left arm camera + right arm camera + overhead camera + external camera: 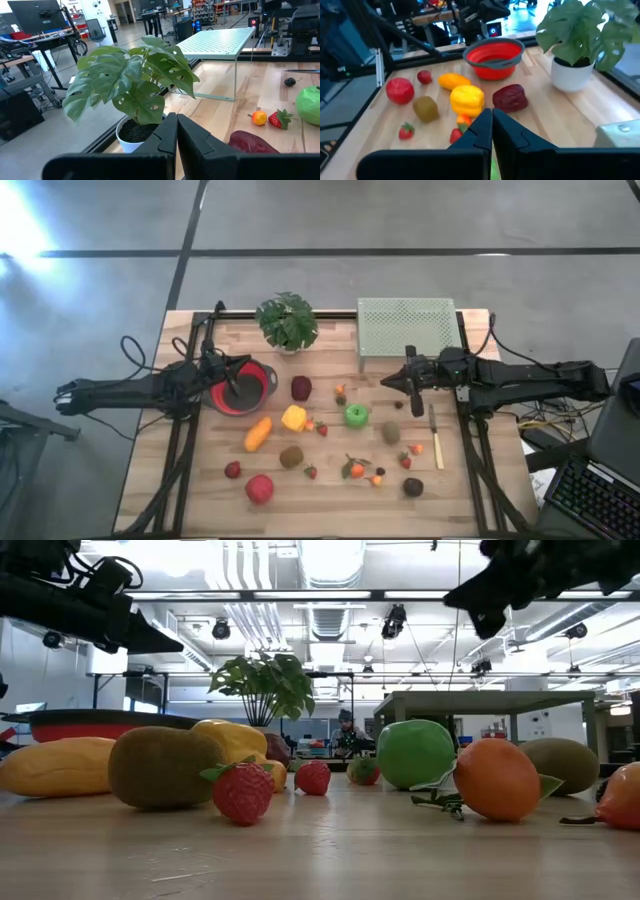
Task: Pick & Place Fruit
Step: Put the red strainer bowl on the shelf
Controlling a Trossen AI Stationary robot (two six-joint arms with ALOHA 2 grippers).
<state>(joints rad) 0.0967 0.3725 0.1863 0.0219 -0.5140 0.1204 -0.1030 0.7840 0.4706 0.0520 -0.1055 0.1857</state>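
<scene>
Toy fruit lies scattered on the wooden table: a maroon piece, a yellow one, an orange-yellow one, a green apple, a brown kiwi, a red apple and several small berries. My left gripper hovers shut over the red bowl, holding nothing; its joined fingers show in the left wrist view. My right gripper hangs shut and empty above the table, right of the green apple; in its wrist view its fingers point over the fruit toward the bowl.
A leafy potted plant stands at the far edge, with a pale green mesh rack to its right. A slim knife lies near the right edge. Bare wood shows along the near edge.
</scene>
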